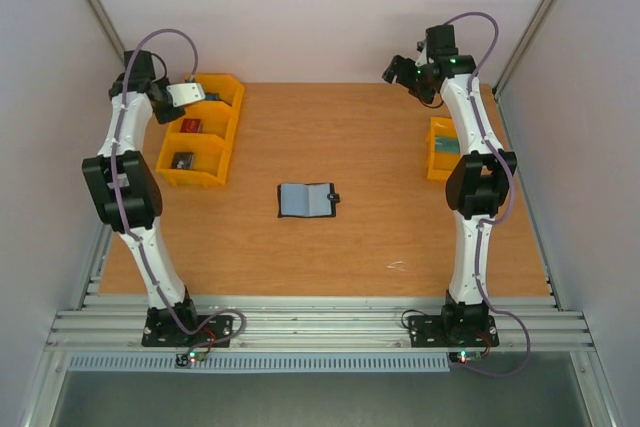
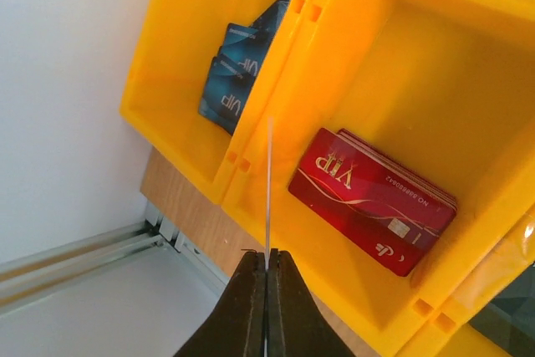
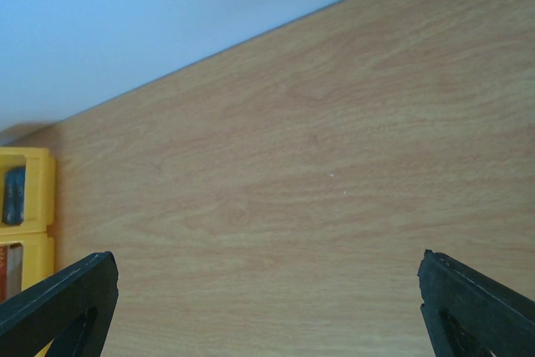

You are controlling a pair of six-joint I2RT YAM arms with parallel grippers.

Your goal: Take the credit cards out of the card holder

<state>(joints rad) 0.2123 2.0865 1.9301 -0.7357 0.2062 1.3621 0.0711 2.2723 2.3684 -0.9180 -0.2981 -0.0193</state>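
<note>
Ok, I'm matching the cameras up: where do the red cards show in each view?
Top: red cards in the middle bin compartment, left side.
Left wrist: centre-right, in the right-hand compartment.
Right wrist: a red sliver at the left edge, probably them.
Shared landmark: the yellow bins.

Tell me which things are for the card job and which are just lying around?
For the job: card holder, lying open; thin card pinched in the left gripper; red cards; left-side yellow bins.
Just lying about: dark blue cards; right-side yellow bin.
</note>
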